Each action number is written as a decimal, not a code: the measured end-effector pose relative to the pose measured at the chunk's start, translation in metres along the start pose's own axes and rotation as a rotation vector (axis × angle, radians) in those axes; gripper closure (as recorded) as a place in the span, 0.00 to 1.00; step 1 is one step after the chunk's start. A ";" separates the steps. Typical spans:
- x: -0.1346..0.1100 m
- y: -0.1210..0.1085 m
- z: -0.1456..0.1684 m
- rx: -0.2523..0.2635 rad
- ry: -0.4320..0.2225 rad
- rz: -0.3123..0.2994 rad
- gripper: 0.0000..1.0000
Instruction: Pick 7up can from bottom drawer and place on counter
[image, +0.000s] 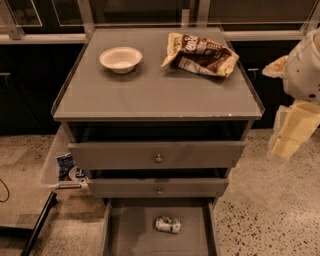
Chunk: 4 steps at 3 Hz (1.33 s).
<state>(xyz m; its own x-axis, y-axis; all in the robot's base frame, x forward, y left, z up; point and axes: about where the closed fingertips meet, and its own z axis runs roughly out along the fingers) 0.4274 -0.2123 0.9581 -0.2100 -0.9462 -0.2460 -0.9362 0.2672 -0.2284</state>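
Small silvery-white, green-marked 7up can (167, 224) is lying on its side in the open grey bottom drawer (131, 231), whose front is running out of view; cream gripper (292, 132) is hanging right of the flat grey counter (150, 95), partly cut off, fully open

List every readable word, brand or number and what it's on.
Chip bag: printing too blurred to read.
7up can in the bottom drawer: markings unreadable.
Blue-white packets, far left: unreadable.
Claw, right of the counter: no text seen.
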 end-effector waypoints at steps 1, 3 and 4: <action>0.014 0.029 0.043 -0.054 -0.010 -0.003 0.00; 0.034 0.084 0.158 -0.119 0.019 -0.109 0.00; 0.059 0.099 0.207 -0.141 0.025 -0.104 0.00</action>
<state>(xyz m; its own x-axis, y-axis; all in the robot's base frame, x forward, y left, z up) 0.3806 -0.2042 0.7261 -0.1153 -0.9722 -0.2038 -0.9831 0.1411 -0.1170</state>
